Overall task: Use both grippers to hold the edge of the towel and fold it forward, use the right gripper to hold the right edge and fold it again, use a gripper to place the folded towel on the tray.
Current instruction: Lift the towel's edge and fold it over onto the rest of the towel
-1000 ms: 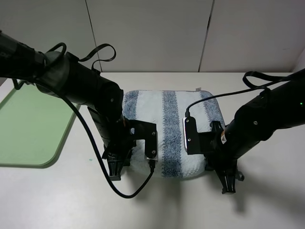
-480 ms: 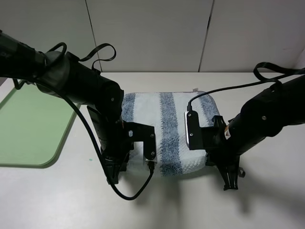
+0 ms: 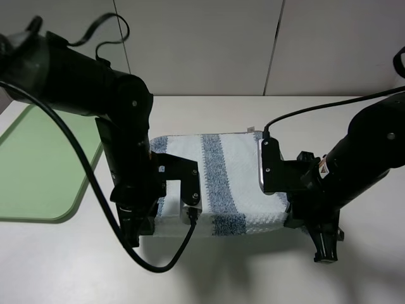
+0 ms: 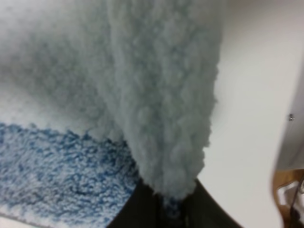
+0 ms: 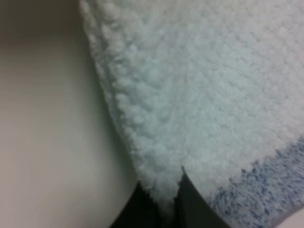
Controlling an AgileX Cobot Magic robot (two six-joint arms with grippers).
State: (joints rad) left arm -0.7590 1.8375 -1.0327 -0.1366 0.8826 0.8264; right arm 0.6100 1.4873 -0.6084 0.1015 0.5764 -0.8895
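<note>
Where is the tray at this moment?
In the exterior high view the tray lies on the table at the far left, cut off by the frame edge, beyond the left arm and apart from the towel.

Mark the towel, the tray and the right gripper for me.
the towel (image 3: 243, 171), exterior high view, white stripe near its middle.
the tray (image 3: 38, 171), exterior high view, bare green floor.
the right gripper (image 5: 164, 194), right wrist view, between the fingertips pinching the towel.
</note>
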